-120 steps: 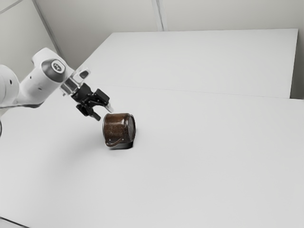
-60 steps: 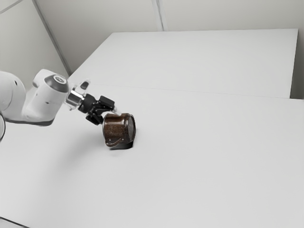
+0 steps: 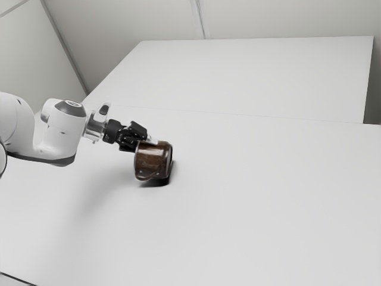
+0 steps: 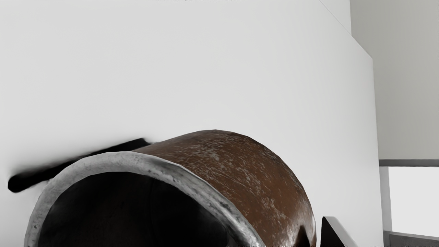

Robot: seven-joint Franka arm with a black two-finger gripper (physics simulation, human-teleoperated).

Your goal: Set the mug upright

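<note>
The pincer [image 3: 149,142] is meeting the brown mug [image 3: 154,159] near its upper rim [image 4: 116,162]; I can't tell how wide it is opening or whether it is gripping anything. The mug is tilting sideways (hardly upright), its mouth facing the pincer, above a dark shadow [image 3: 158,183] on the white table [image 3: 256,185]. The arm [image 3: 62,131] is reaching in from the exterior view's left.

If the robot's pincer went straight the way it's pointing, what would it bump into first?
Most likely the brown mug: the pincer is right at its rim. Whether they already touch is hard to tell.
</note>
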